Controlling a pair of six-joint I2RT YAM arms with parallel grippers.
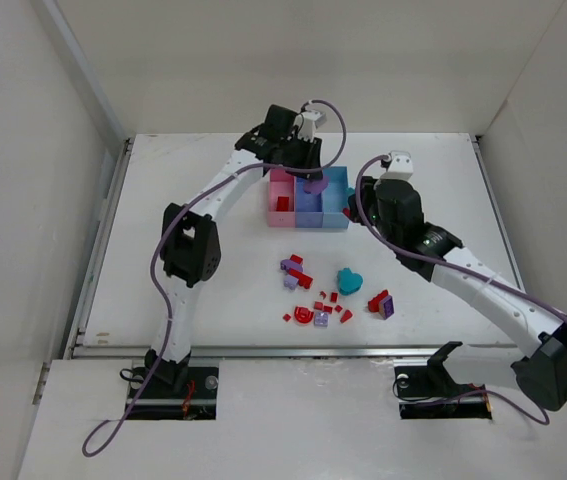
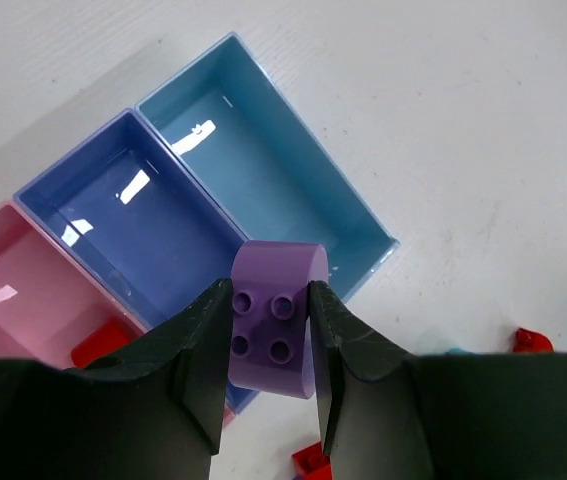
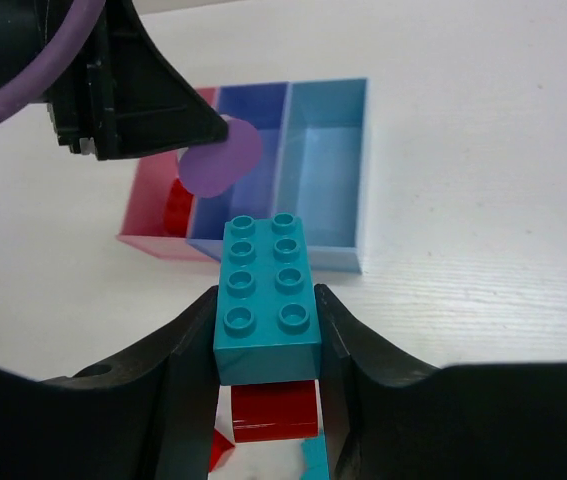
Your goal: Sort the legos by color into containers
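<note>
From where I stand, the left arm (image 1: 188, 245) reaches out over the row of containers (image 1: 308, 226) at the far middle of the white surface (image 1: 193, 180). The left jaws are closed snugly on a lilac rounded lego (image 2: 275, 320), one pad pressed to each side, its four studs facing the wrist camera. That piece (image 1: 314, 185) hangs above the bins, about over the wall where the purple-blue bin (image 2: 133, 220) meets the light blue bin (image 2: 263, 170), and is not set down in either. The pink bin (image 2: 23, 290) at the left end of the row already has a red piece (image 1: 283, 204) lying in it; the other two show bare floors. The right arm (image 1: 483, 290) stretches in from the right, and the right jaws are clamped on a teal eight-stud brick (image 3: 266, 295), gripped across its long sides, held just beside the light blue end of the row. Below that brick a red brick (image 3: 275, 410) shows between the fingers; I cannot tell whether it is stuck to the teal one or lying under it. The rest of the legos are still scattered on the surface nearer the arm bases, well apart from the bins: a teal heart (image 1: 349, 281), a red and lilac clump (image 1: 296, 272) to its left, a spread of small red bits (image 1: 315, 315) in front, and a red-and-purple pair (image 1: 381, 303) to the right.
</note>
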